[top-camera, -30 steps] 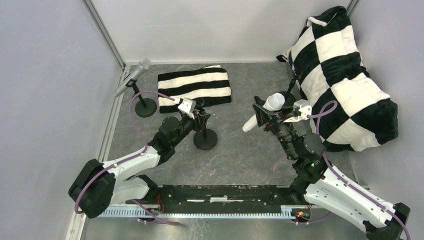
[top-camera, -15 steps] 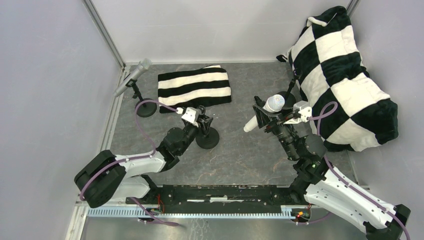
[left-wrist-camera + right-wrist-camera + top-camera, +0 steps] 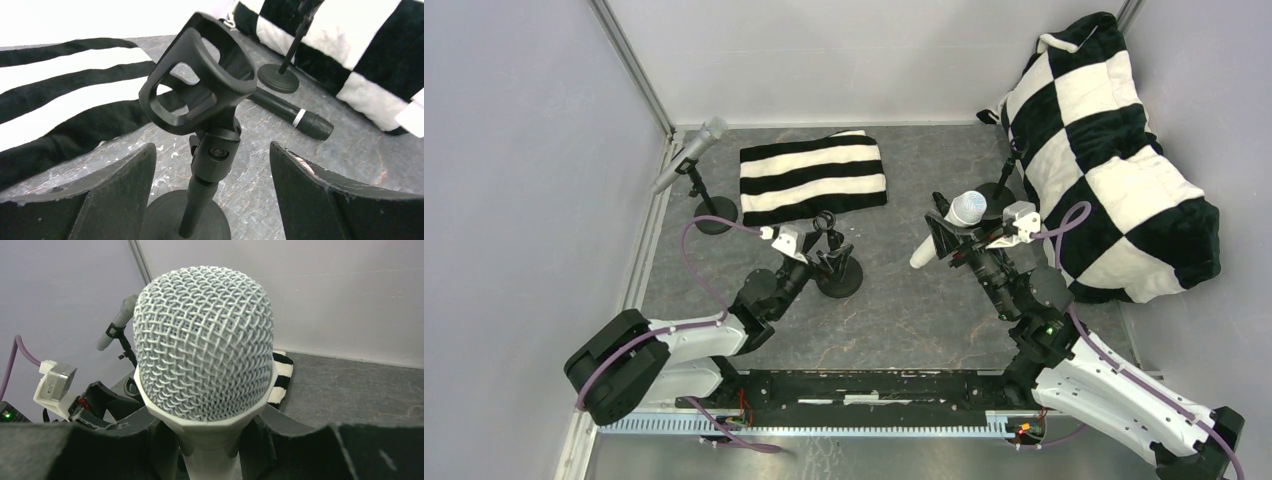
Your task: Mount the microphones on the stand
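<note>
Three microphones are in view. The silver-grey microphone [image 3: 689, 153] sits tilted in the clip of the far-left stand [image 3: 714, 216]. The white microphone [image 3: 967, 208] is clamped by its handle in the right claw [image 3: 954, 235], mesh head uppermost, raised off the surface [image 3: 904, 310] to the right of the middle stand [image 3: 836, 270]. The black microphone [image 3: 295, 115], marked by a pale ring, lies flat on the surface beyond the middle stand, near the striped cloth [image 3: 814, 178]. The left claw [image 3: 212, 175] is spread wide and holds nothing. Its fingers [image 3: 115, 195] flank the middle stand's post without contact. That stand's clip [image 3: 200, 85] is empty. A third stand [image 3: 280, 75] is positioned beside the checkered cushion [image 3: 1114, 150].
</note>
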